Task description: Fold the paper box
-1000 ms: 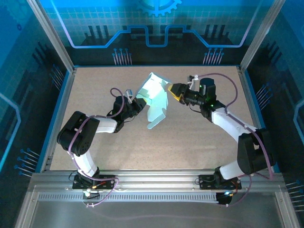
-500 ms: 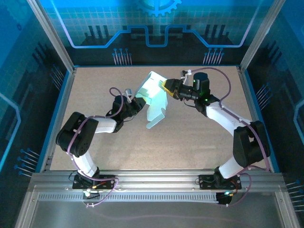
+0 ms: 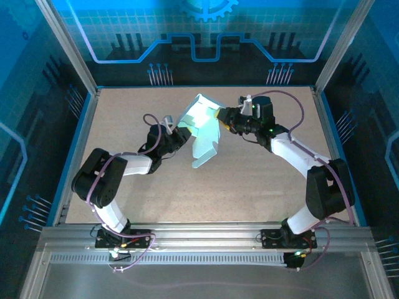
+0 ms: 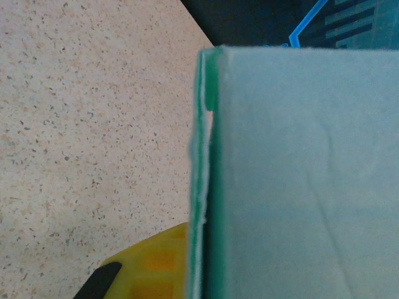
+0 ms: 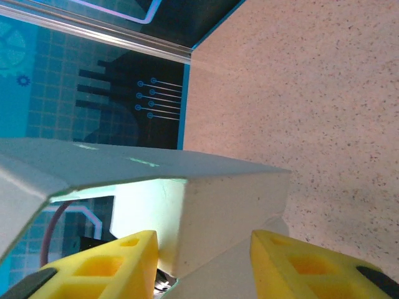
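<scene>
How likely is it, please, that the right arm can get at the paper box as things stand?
Very likely yes: the right gripper is open astride a panel of the paper box, with nothing in the way.

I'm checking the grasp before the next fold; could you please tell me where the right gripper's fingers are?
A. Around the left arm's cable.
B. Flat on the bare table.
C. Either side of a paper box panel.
C: the right wrist view shows the right gripper with its yellow fingers on either side of a pale panel of the paper box.
</scene>
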